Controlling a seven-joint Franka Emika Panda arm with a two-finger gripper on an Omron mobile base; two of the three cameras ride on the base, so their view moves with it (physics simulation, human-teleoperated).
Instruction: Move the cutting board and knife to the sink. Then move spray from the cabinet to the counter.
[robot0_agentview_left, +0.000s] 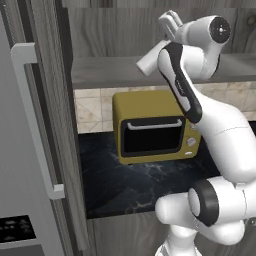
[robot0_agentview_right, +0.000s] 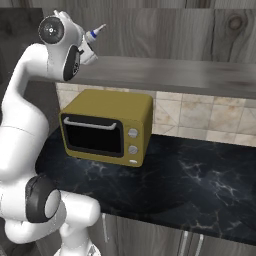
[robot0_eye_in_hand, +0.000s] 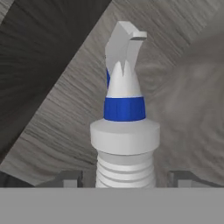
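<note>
The spray (robot0_eye_in_hand: 124, 131) is tilted between the spread pincer (robot0_eye_in_hand: 124, 177) fingers up inside the cabinet (robot0_agentview_right: 165, 30), above its shelf (robot0_agentview_right: 170, 75); whether they pinch it, I cannot tell

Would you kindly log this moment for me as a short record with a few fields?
hand: raised at the cabinet shelf, a finger on either side of the spray
spray: white bottle with blue collar, between the fingers; whether they press on it cannot be told
counter: black marble worktop below
oven: yellow, standing on the counter under the shelf
</note>
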